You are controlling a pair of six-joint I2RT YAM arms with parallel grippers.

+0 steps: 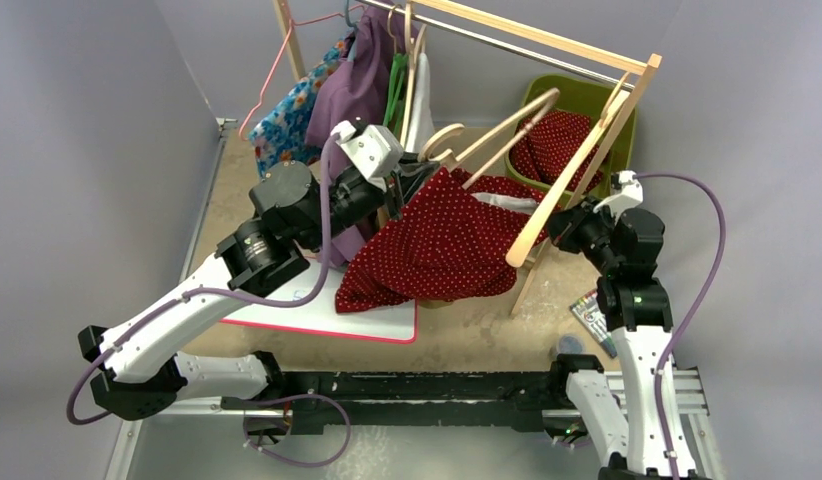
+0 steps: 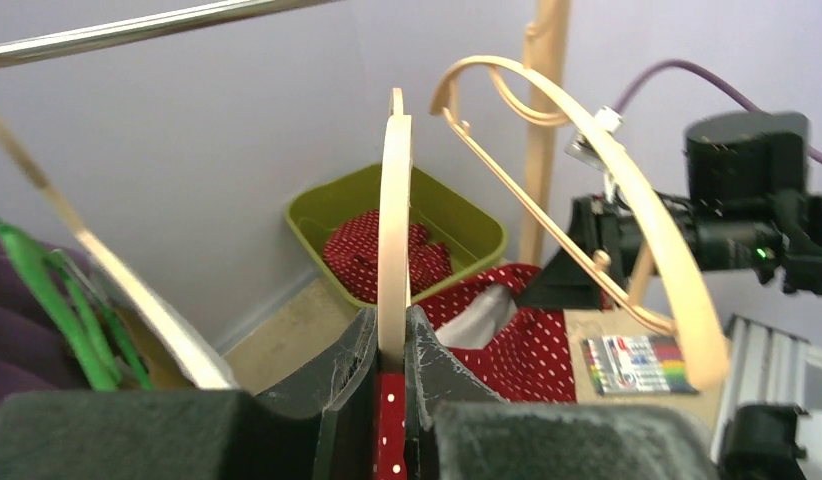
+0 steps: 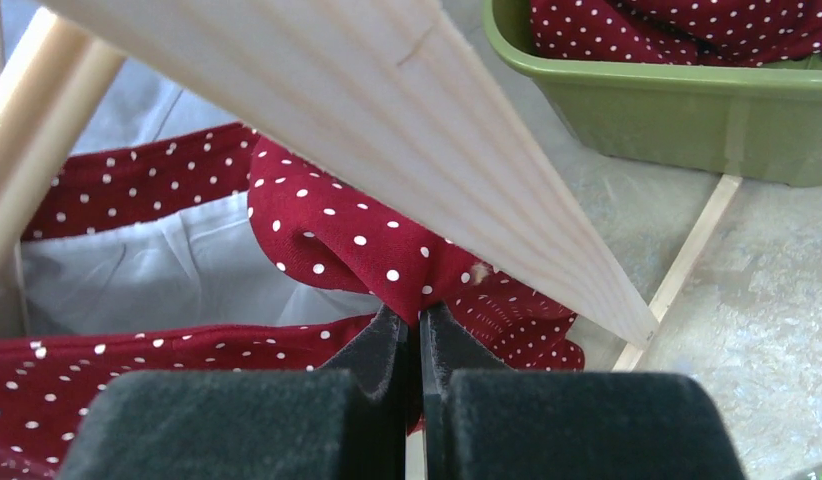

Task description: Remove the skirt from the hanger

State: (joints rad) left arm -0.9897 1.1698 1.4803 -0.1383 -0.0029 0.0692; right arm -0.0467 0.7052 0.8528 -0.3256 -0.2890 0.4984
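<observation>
The red white-dotted skirt hangs spread between my two grippers above the table. My left gripper is shut on a pale wooden hanger, seen edge-on between the jaws, with a strip of the skirt pinched under it. The hanger's arms reach towards the bin. My right gripper is shut on a bunched fold of the skirt's red cloth, next to its white lining. A broad wooden bar crosses just above that grip.
A wooden clothes rack holds flowered and purple garments and spare hangers. A green bin with another red dotted cloth stands behind. A white pink-edged board and a marker box lie on the table.
</observation>
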